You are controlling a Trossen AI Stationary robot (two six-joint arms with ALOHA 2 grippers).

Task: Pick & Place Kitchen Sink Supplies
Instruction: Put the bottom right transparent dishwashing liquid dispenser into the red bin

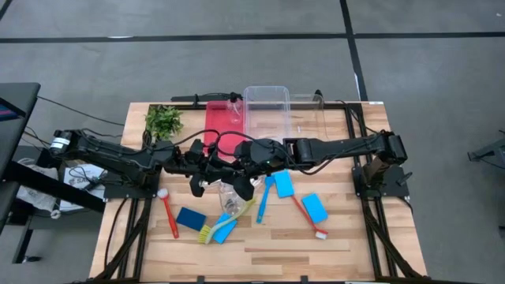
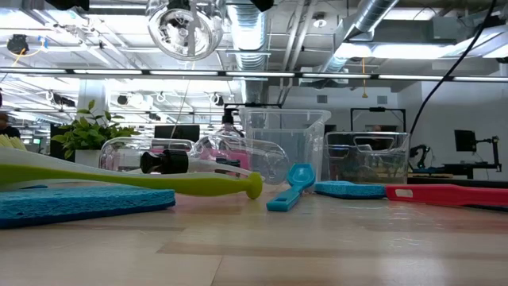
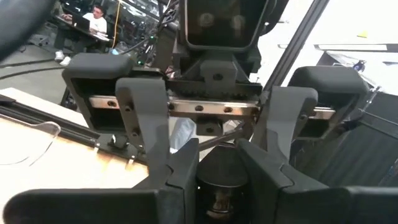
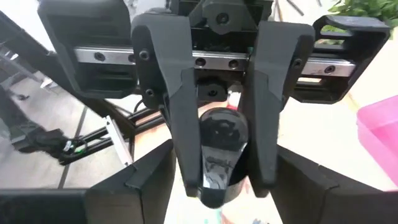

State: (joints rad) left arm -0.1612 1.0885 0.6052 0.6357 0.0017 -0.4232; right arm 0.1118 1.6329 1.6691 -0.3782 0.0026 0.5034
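2 pincers, 1 bottle, looks like a handover to me.

High view: left pincer [image 1: 207, 175] and right pincer [image 1: 241, 162] meet nose to nose mid-table. The clear bottle [image 1: 229, 196] sits between them, above the brushes and sponges. To do it well, I keep 1 clamp firm until the other is confirmed. Then I release, lift straight and head for the bin [image 1: 265, 110].

Low view: the bottle [image 2: 182, 28] hangs high, off the table, with its top cut off by the frame. A second bottle [image 2: 198, 159] lies below, so no dropping.

Left wrist view: the right pincer [image 3: 217, 163] faces me open, with something dark and round [image 3: 221, 182] in the left one, likely the bottle.

Right wrist view: the left pincer [image 4: 225, 183] is clamped tight on the bottle's black cap [image 4: 221, 140]. The body is hidden.
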